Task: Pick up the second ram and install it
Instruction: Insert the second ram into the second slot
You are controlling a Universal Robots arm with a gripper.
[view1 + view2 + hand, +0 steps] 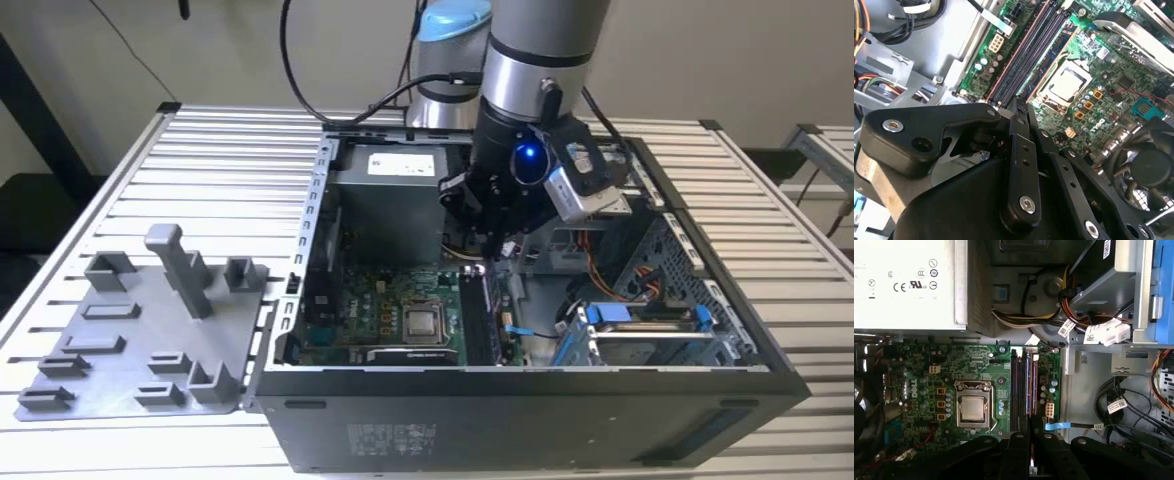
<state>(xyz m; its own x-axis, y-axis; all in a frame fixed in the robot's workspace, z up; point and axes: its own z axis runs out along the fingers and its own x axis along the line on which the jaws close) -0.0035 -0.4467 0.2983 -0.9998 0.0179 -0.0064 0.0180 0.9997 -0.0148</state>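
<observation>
My gripper [503, 248] hangs inside the open computer case, just above the row of memory slots [1015, 390] beside the processor [973, 408]. In both wrist views its black fingers [1021, 150] are drawn close together. Nothing shows pinched between them as they point down at the slots [1024, 60]. One stick in the slots is seen edge-on and is partly hidden by the fingers. Another stick [1029, 385] stands seated in the slot nearest the case's inner wall.
The green motherboard [387, 310] lies on the case floor, with the grey power supply [904, 285] behind it. Cable bundles [1134, 410] and a blue drive cage [641, 320] crowd the exterior view's right. A grey parts tray [147, 330] sits on the slatted table outside the case.
</observation>
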